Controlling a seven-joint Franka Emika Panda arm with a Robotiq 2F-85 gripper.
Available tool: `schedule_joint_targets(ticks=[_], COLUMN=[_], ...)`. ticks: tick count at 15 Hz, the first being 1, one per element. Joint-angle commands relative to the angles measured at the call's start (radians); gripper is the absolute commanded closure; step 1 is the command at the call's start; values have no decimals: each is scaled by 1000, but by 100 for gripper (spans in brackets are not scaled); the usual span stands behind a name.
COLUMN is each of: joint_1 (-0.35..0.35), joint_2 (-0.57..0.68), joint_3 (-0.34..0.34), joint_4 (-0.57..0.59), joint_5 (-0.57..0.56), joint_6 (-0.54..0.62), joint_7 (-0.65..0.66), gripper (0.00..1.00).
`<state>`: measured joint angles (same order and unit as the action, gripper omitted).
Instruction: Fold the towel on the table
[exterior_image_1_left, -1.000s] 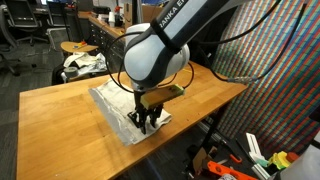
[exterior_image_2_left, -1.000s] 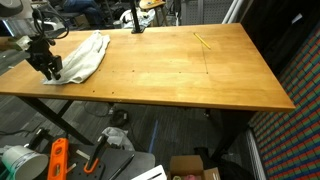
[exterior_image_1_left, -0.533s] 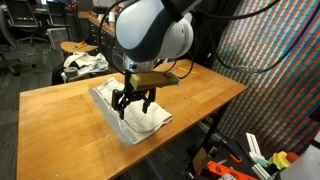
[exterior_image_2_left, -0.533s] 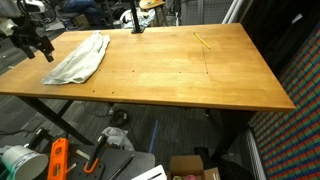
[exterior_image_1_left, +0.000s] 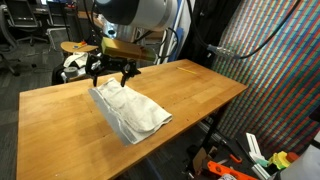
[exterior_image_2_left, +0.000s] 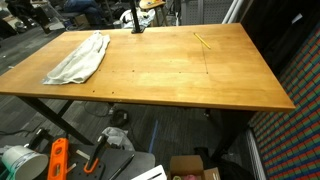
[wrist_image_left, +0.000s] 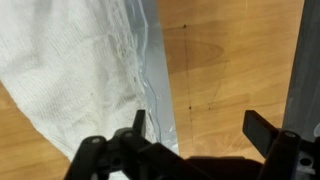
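Observation:
The white towel lies crumpled and loosely folded lengthwise on the wooden table. In an exterior view the towel sits near one corner of the table, and the gripper shows at the top left corner of that picture. My gripper hangs open above the towel's far end, well off the cloth, with nothing between its fingers. In the wrist view the towel fills the left side and bare wood shows between the spread jaws of the gripper.
A thin yellow stick lies on the table's far side, near a black stand base. A chair with clutter stands behind the table. A mesh curtain hangs beside it. Tools and boxes lie in front of the table.
The gripper opened, let go of the towel's near end, rose and moved back toward the far end. The towel stayed on the table.

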<state>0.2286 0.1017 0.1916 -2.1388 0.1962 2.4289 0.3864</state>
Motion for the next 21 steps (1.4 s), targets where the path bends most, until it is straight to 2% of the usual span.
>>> schedule_joint_targets(ticks=[1, 2, 4, 9, 12, 14, 18, 21], joint_1=[23, 30, 30, -8, -26, -38, -58, -81], joint_2=[173, 213, 296, 465, 546, 583, 628, 660], joint_3=[-23, -32, -38, -35, -56, -72, -97, -101], joint_4=[217, 271, 383, 646, 792, 846, 865, 887], joint_5=[-171, -201, -193, -112, -129, -138, -162, -152], joint_6=[11, -14, -104, -460, -625, -654, -579, -570], joint_7=[126, 137, 101, -47, -151, -204, -287, -328], gripper=[0, 0, 0, 0, 0, 0, 0, 0])
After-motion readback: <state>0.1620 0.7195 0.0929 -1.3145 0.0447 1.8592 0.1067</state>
